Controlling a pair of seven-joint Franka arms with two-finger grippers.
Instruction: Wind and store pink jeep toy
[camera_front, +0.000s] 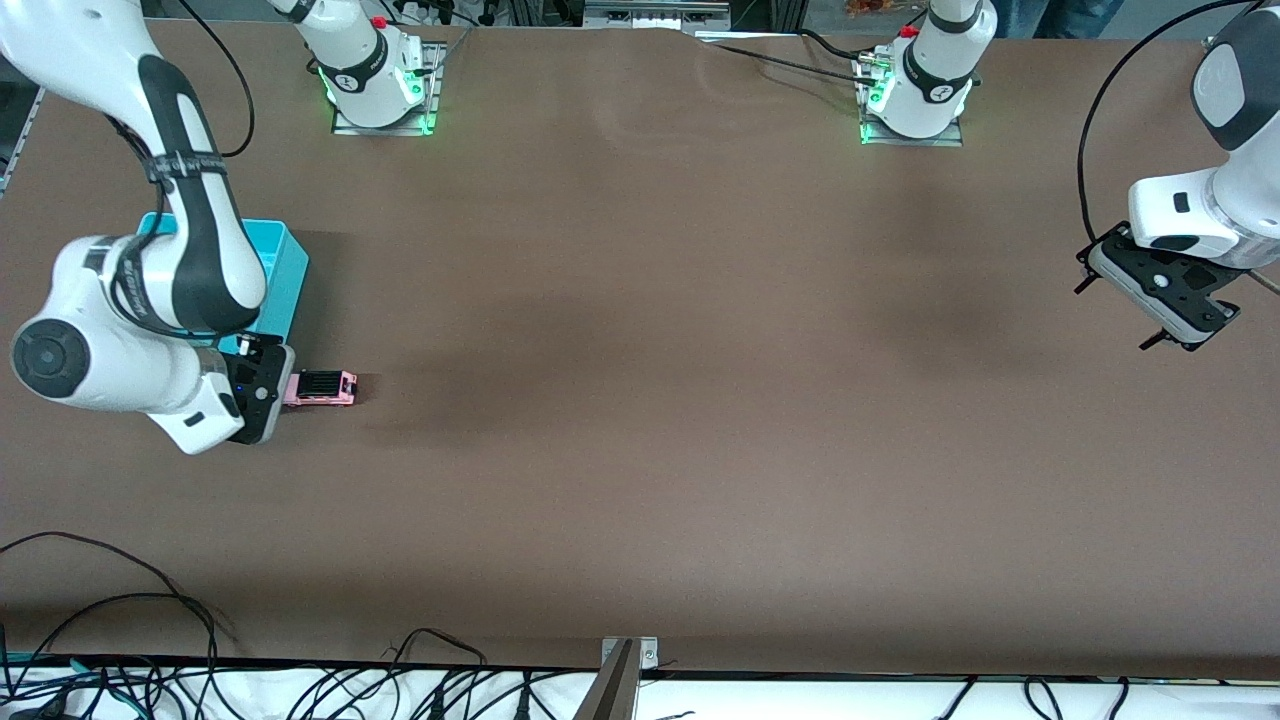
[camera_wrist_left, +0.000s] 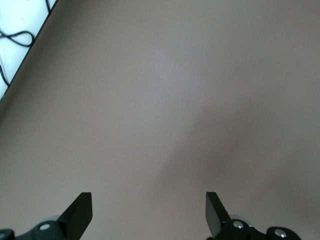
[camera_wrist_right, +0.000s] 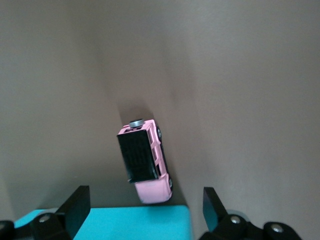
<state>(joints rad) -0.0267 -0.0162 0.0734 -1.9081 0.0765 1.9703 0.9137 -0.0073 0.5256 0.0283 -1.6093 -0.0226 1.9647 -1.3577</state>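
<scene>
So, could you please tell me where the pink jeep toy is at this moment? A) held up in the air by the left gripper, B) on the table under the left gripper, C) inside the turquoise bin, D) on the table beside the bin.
D: the pink jeep toy rests on the table just outside the turquoise bin, nearer the front camera, with the open right gripper over it and nothing gripping it.

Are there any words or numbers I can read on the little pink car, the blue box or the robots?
None can be read.
pink jeep toy: no writing shows.
turquoise bin: plain.
Round marks on the robot bases: too small to read.
left pincer and right pincer: no labels.
</scene>
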